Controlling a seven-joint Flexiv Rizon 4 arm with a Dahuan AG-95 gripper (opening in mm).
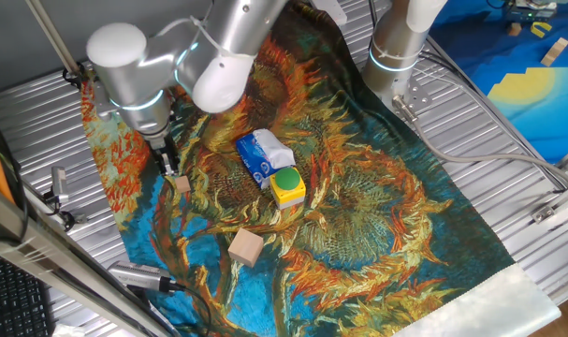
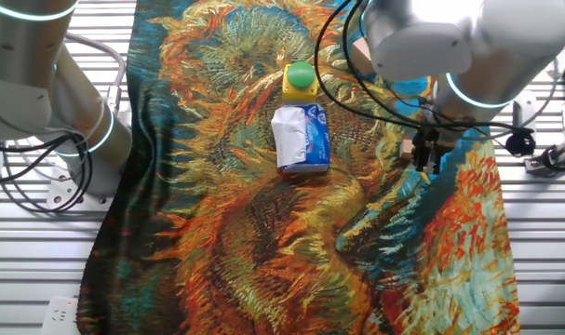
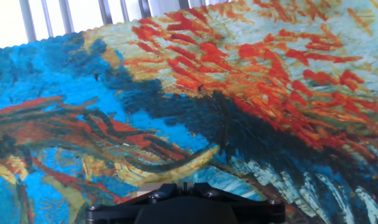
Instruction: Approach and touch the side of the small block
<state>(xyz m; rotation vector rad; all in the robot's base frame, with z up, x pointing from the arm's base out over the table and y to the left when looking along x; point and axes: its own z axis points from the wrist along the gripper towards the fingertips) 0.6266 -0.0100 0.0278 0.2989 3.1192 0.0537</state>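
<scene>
The small block is a tiny light-brown cube on the painted cloth, near its left edge. My gripper hangs straight down right beside it, fingers together and holding nothing, with the tips at the block's side. I cannot tell if they touch. In the other fixed view the small block peeks out just left of the gripper. In the hand view the gripper shows as a dark shape at the bottom edge, with a pale sliver of the block beside it.
A larger tan wooden block lies toward the cloth's front. A yellow box with a green round top and a blue-white tissue pack sit mid-cloth. Metal slats surround the cloth. A second arm's base stands at the back.
</scene>
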